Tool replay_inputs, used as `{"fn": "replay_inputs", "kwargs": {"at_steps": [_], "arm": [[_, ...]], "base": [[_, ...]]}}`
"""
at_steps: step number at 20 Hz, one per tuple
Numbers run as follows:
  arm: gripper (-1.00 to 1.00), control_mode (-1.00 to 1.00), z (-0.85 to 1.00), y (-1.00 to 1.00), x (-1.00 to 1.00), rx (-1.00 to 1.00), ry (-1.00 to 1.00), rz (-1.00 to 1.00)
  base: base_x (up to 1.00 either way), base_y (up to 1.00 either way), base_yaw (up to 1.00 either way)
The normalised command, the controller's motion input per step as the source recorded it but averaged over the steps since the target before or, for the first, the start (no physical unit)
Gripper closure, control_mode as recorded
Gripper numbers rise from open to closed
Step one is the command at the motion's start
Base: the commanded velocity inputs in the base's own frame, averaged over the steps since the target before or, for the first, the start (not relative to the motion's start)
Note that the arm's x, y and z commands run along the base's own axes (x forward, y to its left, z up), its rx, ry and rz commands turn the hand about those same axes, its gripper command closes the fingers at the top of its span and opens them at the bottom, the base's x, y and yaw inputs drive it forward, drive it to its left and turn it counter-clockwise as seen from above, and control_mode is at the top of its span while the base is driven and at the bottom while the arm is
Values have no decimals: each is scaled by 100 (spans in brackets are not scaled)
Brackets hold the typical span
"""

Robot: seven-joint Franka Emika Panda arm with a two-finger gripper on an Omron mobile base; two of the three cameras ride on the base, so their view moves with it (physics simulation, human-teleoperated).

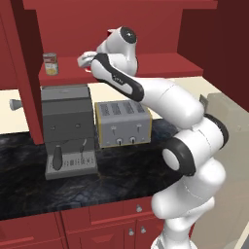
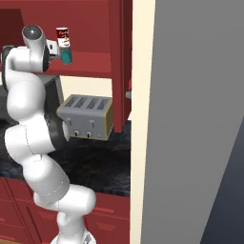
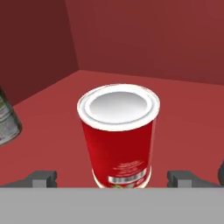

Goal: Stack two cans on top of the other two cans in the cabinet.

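Note:
A bright red can [image 3: 119,140] with a white top stands upright on the cabinet's shelf [image 1: 160,65]. My gripper [image 3: 114,179] is open, one fingertip on each side of the can's base with a gap on both sides. In the left base view my hand [image 1: 86,60] reaches into the cabinet and covers that can. The tan-labelled can [image 1: 50,63] stands alone at the shelf's left end; its edge shows as a can [image 3: 5,120] at the left of the hand view. A dark red and white can [image 2: 62,37] appears to stand on the teal can [image 2: 66,55], right of my hand.
Below the shelf, a grey coffee machine [image 1: 67,129] and a toaster [image 1: 122,124] stand on the dark counter [image 1: 29,185]. The cabinet's side wall [image 1: 26,73] is close to the left, and a tall pale panel [image 2: 190,119] stands to the right.

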Motion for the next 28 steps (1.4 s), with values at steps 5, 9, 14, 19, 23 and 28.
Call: {"fn": "replay_inputs", "kwargs": {"at_steps": [5,9,14,19,23,28], "arm": [[-100,-100,-2,15,20,0,0,-1],[-100,-100,0,8,15,0,0,-2],[-100,-100,-2,3,13,0,0,-3],[-100,-100,-3,2,3,0,0,-2],[-100,-100,-4,4,0,0,0,-2],[100,-100,-6,6,0,0,0,-1]], "base": [[0,0,0],[0,0,0],[0,0,0],[0,0,0],[0,0,0],[0,0,0]]}}
